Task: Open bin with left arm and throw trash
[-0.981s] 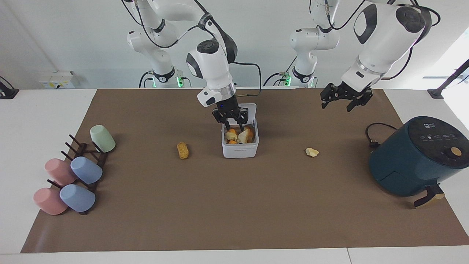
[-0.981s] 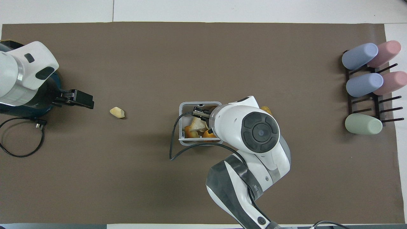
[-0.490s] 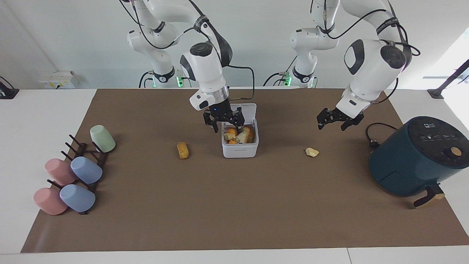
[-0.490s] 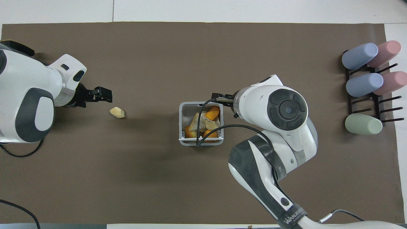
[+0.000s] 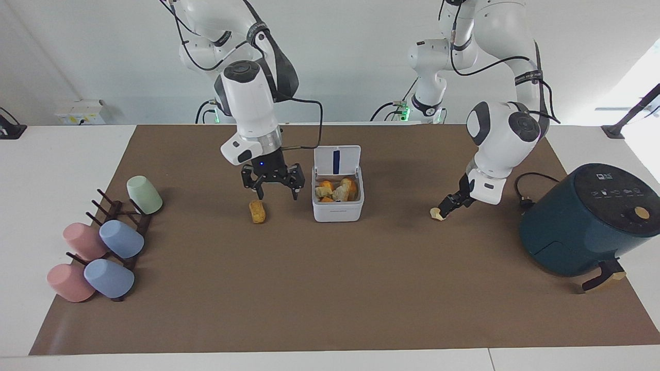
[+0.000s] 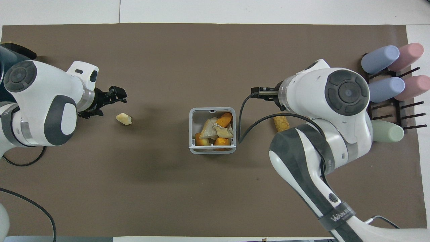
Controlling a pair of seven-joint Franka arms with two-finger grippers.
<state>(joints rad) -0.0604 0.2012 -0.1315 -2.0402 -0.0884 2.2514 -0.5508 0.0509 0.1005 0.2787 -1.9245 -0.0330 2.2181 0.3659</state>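
The white bin [image 5: 337, 212] stands mid-table with its lid [image 5: 337, 161] tipped up toward the robots. Several orange and pale scraps [image 5: 336, 189] fill it, also visible from overhead inside the bin [image 6: 191, 127]. My right gripper [image 5: 277, 195] hangs open and empty well above the mat, between the bin and the orange-brown trash piece [image 5: 257, 211] [image 6: 281, 123]. My left gripper [image 5: 447, 206] [image 6: 116, 95] is down low and open. Its fingertips are still a little above the pale yellow trash lump [image 5: 438, 214] [image 6: 124, 118], which lies on the mat.
A dark teal air fryer [image 5: 582, 221] with its black cable [image 5: 526, 190] stands at the left arm's end. A dark rack with several pastel cups [image 5: 103, 242] [image 6: 389, 87] sits at the right arm's end. A brown mat [image 5: 330, 299] covers the table.
My right gripper has come up out of the bin and moved toward the orange-brown piece, opening wide. My left gripper has dropped from high up down toward the pale yellow lump.
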